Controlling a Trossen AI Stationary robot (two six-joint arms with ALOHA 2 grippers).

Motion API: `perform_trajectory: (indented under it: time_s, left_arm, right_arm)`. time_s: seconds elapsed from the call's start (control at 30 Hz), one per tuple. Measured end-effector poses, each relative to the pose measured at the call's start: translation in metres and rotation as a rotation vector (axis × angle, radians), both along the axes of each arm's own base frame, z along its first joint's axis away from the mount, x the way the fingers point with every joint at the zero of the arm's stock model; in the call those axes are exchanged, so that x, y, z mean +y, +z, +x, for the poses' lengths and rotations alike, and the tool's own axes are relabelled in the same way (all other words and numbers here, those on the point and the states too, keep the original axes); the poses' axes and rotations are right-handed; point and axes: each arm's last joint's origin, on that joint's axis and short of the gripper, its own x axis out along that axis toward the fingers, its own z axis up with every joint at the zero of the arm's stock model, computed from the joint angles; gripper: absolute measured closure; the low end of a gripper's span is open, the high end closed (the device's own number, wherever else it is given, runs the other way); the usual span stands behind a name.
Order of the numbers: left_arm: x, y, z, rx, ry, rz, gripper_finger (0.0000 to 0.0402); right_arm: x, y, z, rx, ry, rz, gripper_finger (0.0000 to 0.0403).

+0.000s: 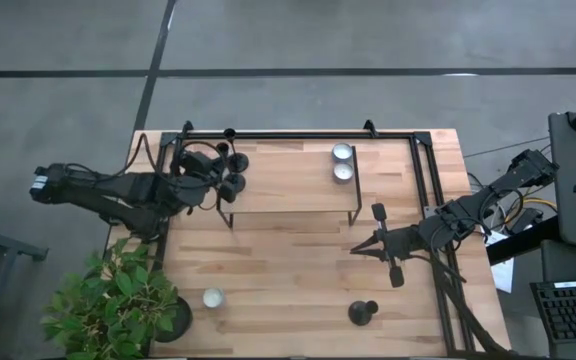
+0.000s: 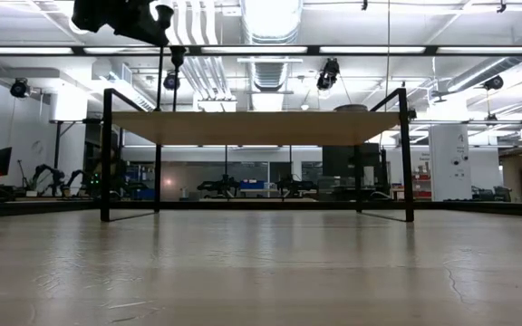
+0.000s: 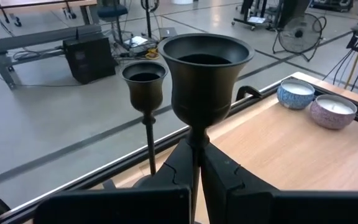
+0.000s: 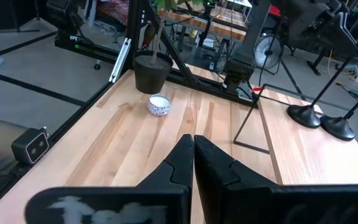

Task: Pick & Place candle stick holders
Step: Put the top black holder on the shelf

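Observation:
My left gripper (image 1: 218,180) is at the left end of a raised wooden shelf (image 1: 288,195), shut on a black candle stick holder (image 3: 205,74). A second black holder (image 3: 145,81) stands just behind it on its round base (image 1: 238,160). Two whitish-silver cups (image 1: 342,152) (image 1: 343,171) sit on the shelf's right part. A third cup (image 1: 213,297) and a third black holder (image 1: 363,312) stand on the table near its front edge. My right gripper (image 1: 358,248) is shut and empty over the table, right of centre. My left gripper pinches the black holder's thin stem (image 3: 195,138) just below its cup, between the two fingers. The fingers come about level from the table's left and lie across the stem. The holder is upright. In the right wrist view its base (image 4: 303,115) seems to rest on the shelf.
A potted plant (image 1: 118,300) in a black pot (image 4: 153,73) stands at the table's near left corner, beside the third cup. The shelf's black frame legs (image 1: 356,215) stand on the table. A black rail runs along the far edge (image 1: 298,133). Bare wood lies between the shelf and the front edge.

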Motion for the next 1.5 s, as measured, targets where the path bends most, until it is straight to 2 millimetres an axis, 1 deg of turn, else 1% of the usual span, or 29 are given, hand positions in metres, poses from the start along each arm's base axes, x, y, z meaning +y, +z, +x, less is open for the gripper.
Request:
perform_trajectory:
  time_s: [0.3,0.8,0.97,1.17,1.5]
  left_arm:
    - [0.003,0.001,0.002,-0.002,-0.001,0.012,0.0391]
    - [0.010,-0.003,0.006,-0.026,0.042,-0.006,0.0390]
    - [0.009,-0.013,0.009,-0.050,0.026,-0.014,0.0385]
    - [0.009,-0.027,0.009,-0.023,0.011,-0.028,0.0374]
    - [0.006,-0.028,0.010,-0.029,-0.056,-0.076,0.0371]
  right_arm:
    - [0.000,0.000,0.000,0.000,0.000,-0.002,0.0394]
    - [0.000,0.000,0.000,0.000,-0.001,0.000,0.0394]
    - [0.000,0.000,0.000,0.000,-0.001,-0.001,0.0394]
    - [0.000,0.000,0.000,0.000,-0.001,-0.001,0.0394]
    - [0.000,0.000,0.000,0.002,-0.001,-0.001,0.0394]
